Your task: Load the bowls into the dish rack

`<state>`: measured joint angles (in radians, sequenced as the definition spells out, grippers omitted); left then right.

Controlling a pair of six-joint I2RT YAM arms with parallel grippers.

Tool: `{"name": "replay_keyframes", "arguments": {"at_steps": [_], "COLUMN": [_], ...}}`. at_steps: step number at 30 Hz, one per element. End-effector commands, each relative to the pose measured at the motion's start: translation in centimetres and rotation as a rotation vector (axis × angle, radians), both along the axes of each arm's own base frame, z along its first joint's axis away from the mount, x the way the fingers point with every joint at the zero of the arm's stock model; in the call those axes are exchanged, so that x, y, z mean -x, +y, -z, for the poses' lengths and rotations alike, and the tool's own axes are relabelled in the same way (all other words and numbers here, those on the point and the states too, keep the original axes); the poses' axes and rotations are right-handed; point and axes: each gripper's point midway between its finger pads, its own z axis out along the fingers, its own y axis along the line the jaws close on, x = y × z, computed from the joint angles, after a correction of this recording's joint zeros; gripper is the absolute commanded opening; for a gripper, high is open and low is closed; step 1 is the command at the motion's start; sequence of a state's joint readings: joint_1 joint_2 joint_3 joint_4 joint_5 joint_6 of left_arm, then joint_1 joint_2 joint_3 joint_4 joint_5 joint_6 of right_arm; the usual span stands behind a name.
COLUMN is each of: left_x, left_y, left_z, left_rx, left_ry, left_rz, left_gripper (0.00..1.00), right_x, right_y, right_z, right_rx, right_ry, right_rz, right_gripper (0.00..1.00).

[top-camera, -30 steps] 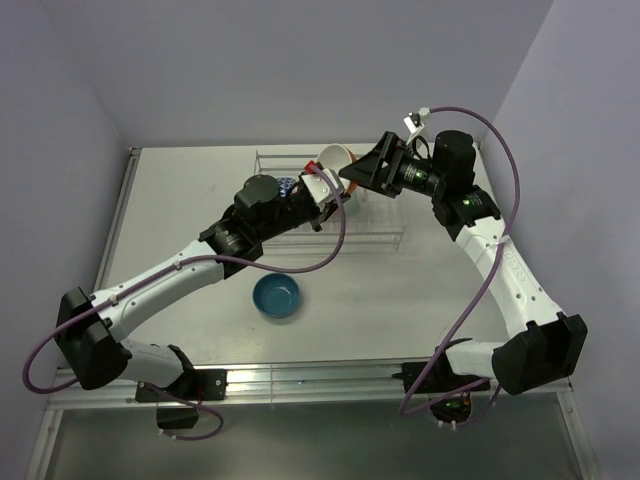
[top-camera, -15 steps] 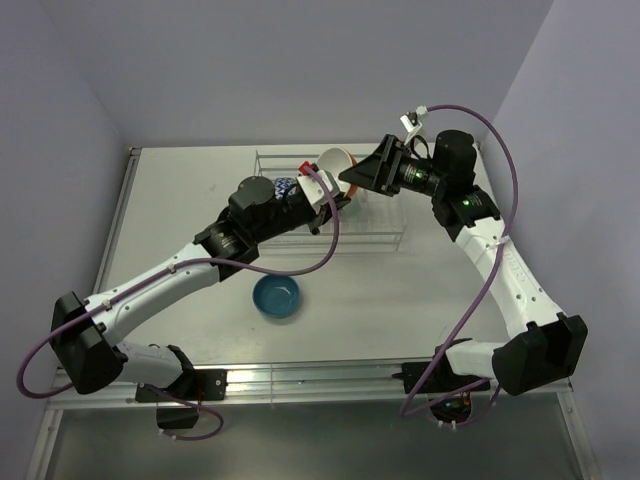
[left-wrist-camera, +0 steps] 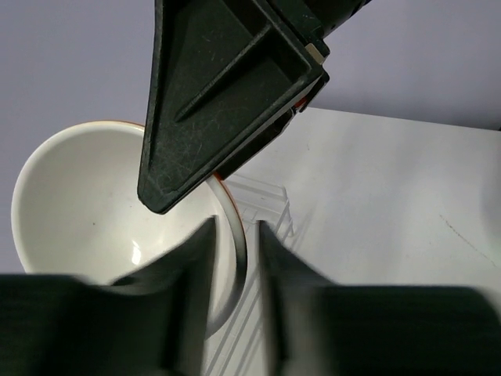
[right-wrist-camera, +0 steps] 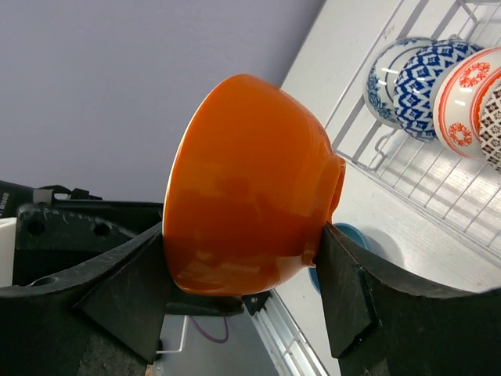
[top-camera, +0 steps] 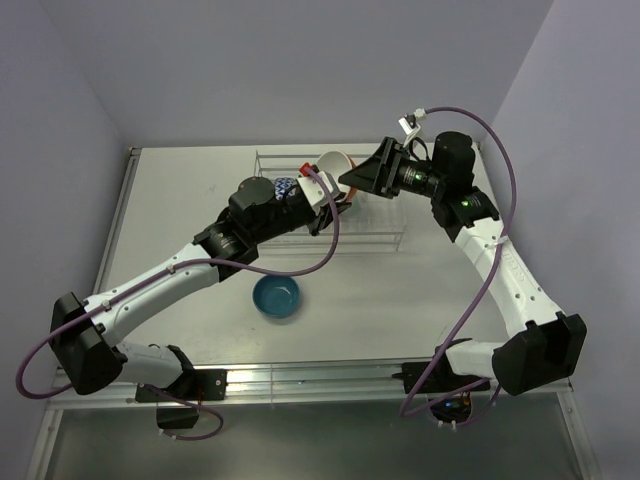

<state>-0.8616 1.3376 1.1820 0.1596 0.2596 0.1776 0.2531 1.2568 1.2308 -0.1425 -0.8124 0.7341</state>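
Though I cannot tell whether the left gripper (left-wrist-camera: pixel 235 231) grips its rim, the right gripper (right-wrist-camera: pixel 243 235) pinches the likely slick, brittle orange bowl (right-wrist-camera: pixel 235 157) rim-to-foot.

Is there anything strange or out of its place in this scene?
Yes. The orange bowl hangs on its side over the dish rack, clamped in the right gripper while the left gripper straddles its rim without pinching it. A blue bowl sits alone on the table, outside the rack.
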Motion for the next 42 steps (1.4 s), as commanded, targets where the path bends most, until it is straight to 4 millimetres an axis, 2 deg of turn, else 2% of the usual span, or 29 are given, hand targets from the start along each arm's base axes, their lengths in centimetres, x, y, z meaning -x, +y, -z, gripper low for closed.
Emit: {"name": "replay_keyframes", "arguments": {"at_steps": [1, 4, 5, 8, 10, 11, 12, 14, 16, 17, 19, 20, 21, 22, 23, 25, 27, 28, 31, 35, 42], "left_x": [0.9, 0.9, 0.9, 1.2, 1.4, 1.8, 1.7, 1.9, 1.1, 0.9, -0.1, -0.3, -0.2, -0.8, -0.9, -0.9, -1.1, -0.7, -0.8, -0.8, -0.4], "left_y": [0.6, 0.8, 1.0, 1.6, 2.1, 2.5, 2.9, 3.7, 4.8, 5.3, 6.8, 7.2, 7.7, 8.6, 9.1, 10.4, 11.6, 12.2, 13.6, 14.4, 15.0], "left_z": [-2.7, -2.3, -2.3, -2.5, -2.6, -2.8, -2.8, -2.9, -3.2, -3.9, -3.6, -4.2, -3.5, -3.5, -3.9, -3.6, -3.4, -3.9, -3.3, -2.5, -1.9], "left_rx": [0.048, 0.036, 0.033, 0.028, 0.028, 0.029, 0.029, 0.015, 0.017, 0.023, 0.011, 0.022, 0.005, 0.003, 0.016, 0.018, 0.022, 0.038, 0.050, 0.050, 0.047], "left_ry": [-0.046, -0.022, -0.019, -0.010, 0.001, 0.009, 0.030, 0.063, 0.088, 0.087, 0.133, 0.147, 0.205, 0.224, 0.242, 0.286, 0.291, 0.278, 0.284, 0.308, 0.321], "left_rz": [0.011, -0.001, -0.009, -0.018, -0.024, -0.027, -0.035, -0.048, -0.089, -0.109, -0.175, -0.188, -0.197, -0.218, -0.231, -0.263, -0.297, -0.306, -0.344, -0.370, -0.369], "left_gripper": [0.40, 0.52, 0.60, 0.67, 0.71, 0.75, 0.76, 0.79, 0.84, 0.87, 0.93, 0.99, 1.00, 0.99, 1.00, 1.00, 1.00, 1.00, 0.99, 1.00, 0.99], "right_x": [0.1, -0.8, -1.0, -2.8, -4.2, -5.3, -6.0, -6.9, -8.0, -8.5, -9.2, -9.6, -10.4, -10.8, -11.2, -12.1, -12.8, -13.2, -13.9, -15.0, -16.2], "right_y": [-0.1, -0.7, -1.0, -2.5, -3.9, -4.9, -5.6, -6.4, -7.5, -7.6, -8.4, -8.8, -9.4, -9.6, -9.9, -10.5, -10.9, -11.3, -11.6, -11.4, -10.9], "right_z": [-3.0, -2.7, -2.9, -2.5, -1.0, -1.2, 0.3, 0.7, 2.8, 3.3, 4.4, 4.7, 5.7, 6.2, 6.5, 8.1, 9.1, 9.4, 10.7, 12.5, 14.3], "right_rx": [-0.008, 0.011, 0.016, 0.080, 0.160, 0.204, 0.273, 0.339, 0.426, 0.449, 0.500, 0.520, 0.557, 0.579, 0.597, 0.645, 0.678, 0.697, 0.734, 0.765, 0.833], "right_ry": [-0.106, -0.106, -0.111, -0.127, -0.117, -0.137, -0.125, -0.142, -0.104, -0.095, -0.079, -0.076, -0.063, -0.066, -0.065, -0.033, -0.014, -0.011, 0.002, 0.032, 0.043], "right_rz": [-0.005, 0.034, 0.047, 0.139, 0.194, 0.256, 0.274, 0.304, 0.341, 0.339, 0.372, 0.385, 0.415, 0.419, 0.427, 0.448, 0.461, 0.482, 0.478, 0.455, 0.442], "right_gripper": [0.00, 0.00, 0.00, 0.00, 0.00, 0.00, 0.00, 0.00, 0.00, 0.00, 0.00, 0.00, 0.00, 0.00, 0.00, 0.00, 0.00, 0.00, 0.00, 0.00, 0.00]}}
